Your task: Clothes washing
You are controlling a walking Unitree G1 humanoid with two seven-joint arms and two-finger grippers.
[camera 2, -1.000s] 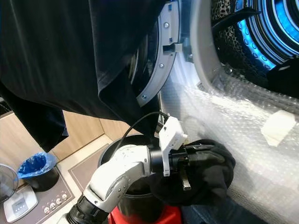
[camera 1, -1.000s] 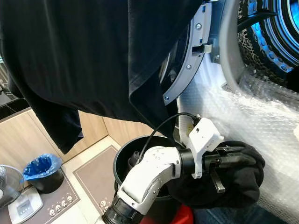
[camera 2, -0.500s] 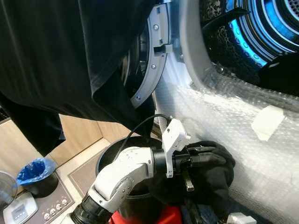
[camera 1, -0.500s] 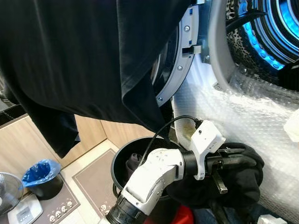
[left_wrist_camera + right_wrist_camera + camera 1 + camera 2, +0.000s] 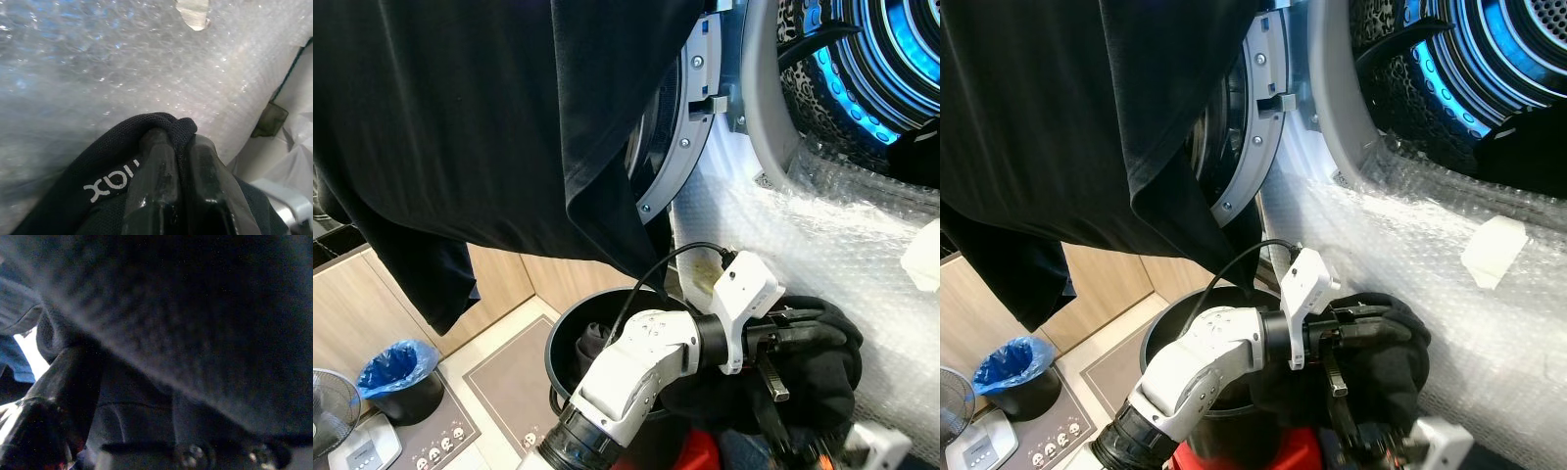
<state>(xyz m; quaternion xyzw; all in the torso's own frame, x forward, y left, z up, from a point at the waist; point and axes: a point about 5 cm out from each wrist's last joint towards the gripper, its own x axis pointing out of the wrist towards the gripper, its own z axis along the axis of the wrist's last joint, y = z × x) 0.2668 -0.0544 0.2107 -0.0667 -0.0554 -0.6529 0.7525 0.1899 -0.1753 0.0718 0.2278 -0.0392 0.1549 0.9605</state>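
A bunched black garment (image 5: 822, 367) with white lettering hangs in front of the washer's bubble-wrapped front (image 5: 822, 230). My left gripper (image 5: 808, 338) is shut on it; in the left wrist view a fold of the garment (image 5: 107, 171) is pinched between the fingers (image 5: 156, 181). My right gripper (image 5: 1371, 441) comes up from below, right under the same garment. In the right wrist view one of its fingers (image 5: 66, 377) presses against dark cloth. The open drum (image 5: 876, 69) glows blue at the upper right, with dark laundry inside.
A large black garment (image 5: 460, 127) hangs across the upper left, in front of the open washer door (image 5: 690, 137). A black bucket (image 5: 570, 338) with dark clothes stands below my left arm, something red (image 5: 703, 452) beside it. On the floor sit a blue-bagged bin (image 5: 396, 364), a scale and a mat.
My right gripper and its white wrist have risen into view under the black garment. The left gripper keeps its hold in about the same place. The camera has shifted slightly.
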